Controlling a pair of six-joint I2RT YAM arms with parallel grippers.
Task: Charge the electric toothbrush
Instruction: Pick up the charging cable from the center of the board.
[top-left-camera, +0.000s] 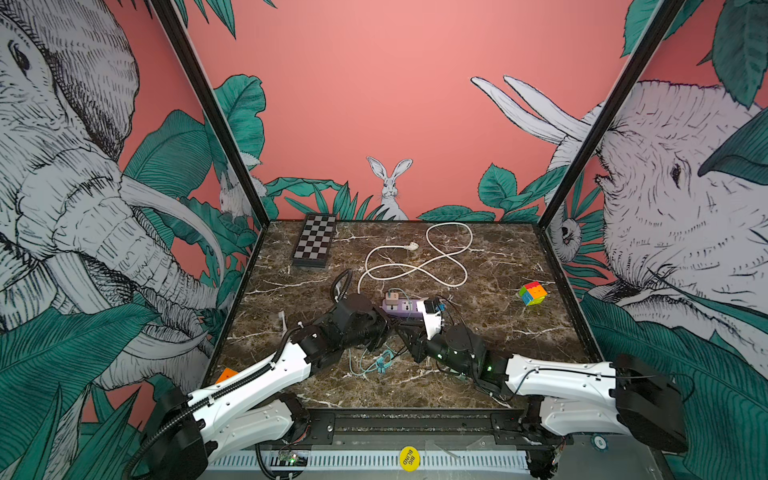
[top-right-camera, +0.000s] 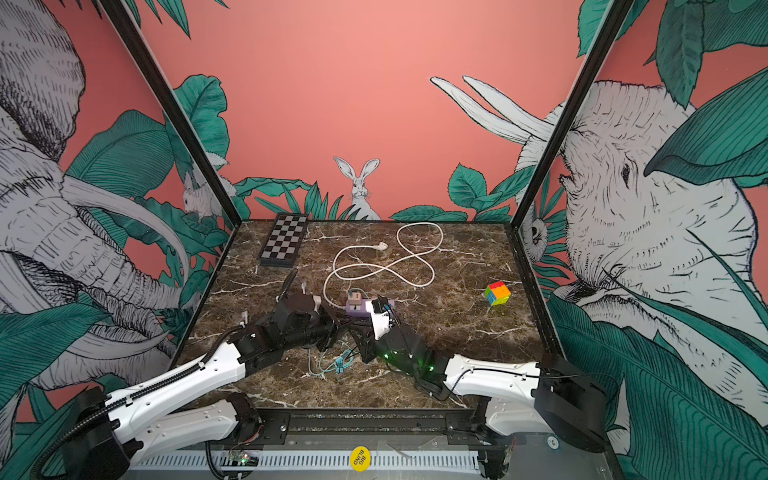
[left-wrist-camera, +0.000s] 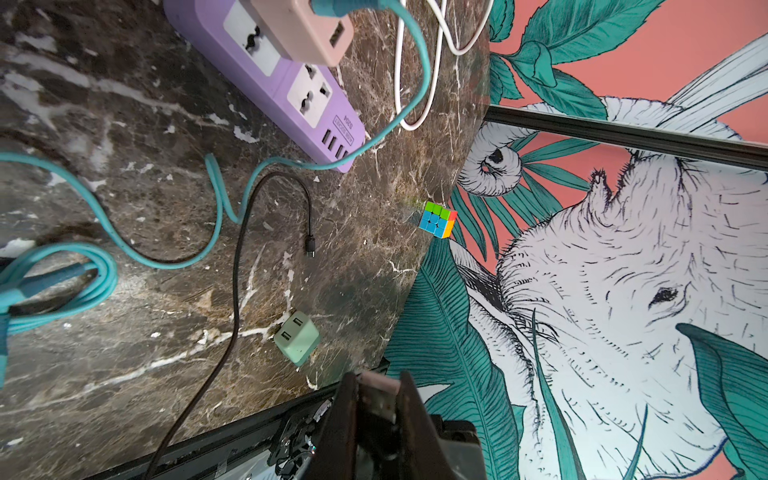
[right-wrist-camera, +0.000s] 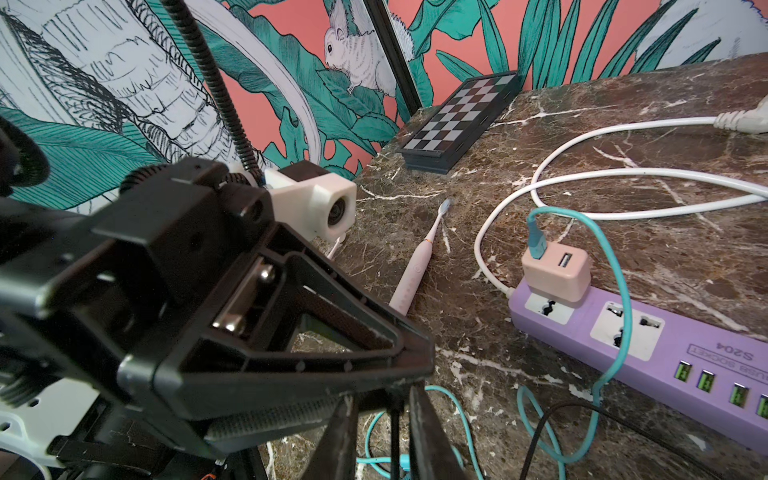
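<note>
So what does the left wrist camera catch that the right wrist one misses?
Only the left wrist view: a green charger cube and a Rubik's cube. Only the right wrist view: the pink toothbrush, head to handle, and the chessboard. Both: the purple power strip, the pink adapter plugged into it, its teal cable and the white cord.
</note>
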